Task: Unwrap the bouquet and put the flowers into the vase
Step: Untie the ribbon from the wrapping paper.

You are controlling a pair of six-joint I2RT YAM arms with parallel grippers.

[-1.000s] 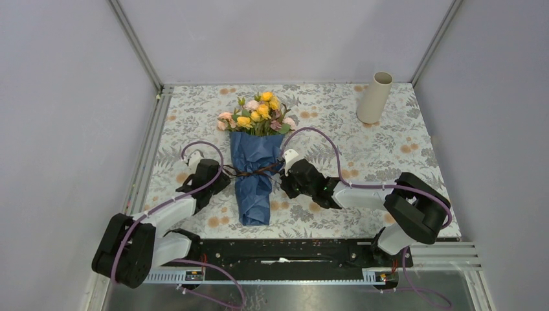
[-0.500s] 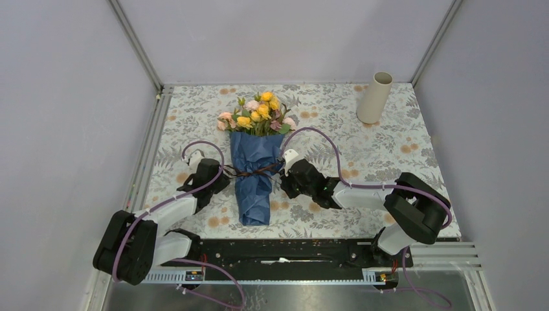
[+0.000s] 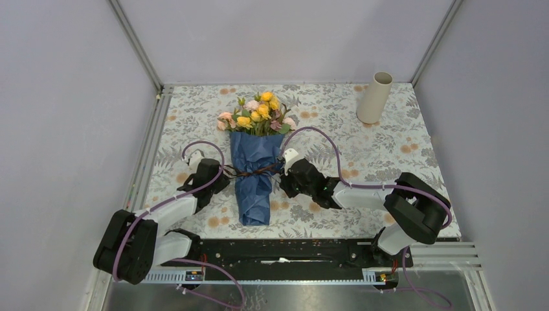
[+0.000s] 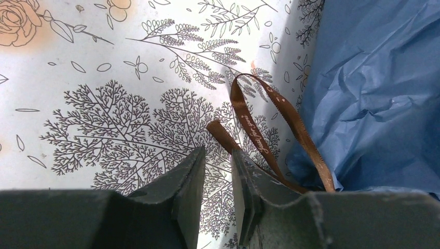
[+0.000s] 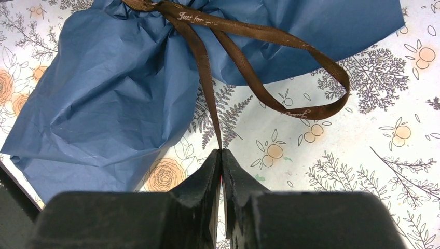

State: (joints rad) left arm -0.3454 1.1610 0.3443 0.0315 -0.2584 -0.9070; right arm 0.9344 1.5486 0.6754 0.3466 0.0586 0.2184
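- The counter [image 3: 395, 165] is covered by a pale tablecloth printed with grey ferns and orange blooms.
- The bouquet [image 3: 254, 188] lies flat mid-counter, blooms toward the far edge.
- Its dark brown ribbon [image 5: 311, 111] loops onto the cloth.
- The vase [image 3: 375, 97] stands in the far right corner.

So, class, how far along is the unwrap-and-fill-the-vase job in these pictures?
Done: nothing yet. The bouquet lies wrapped in blue paper, its ribbon tied. In hand: the right gripper is shut on one ribbon tail; the left gripper, jaws slightly apart, sits at the other tail without clamping it. Left: untie, unwrap, move the flowers to the vase.
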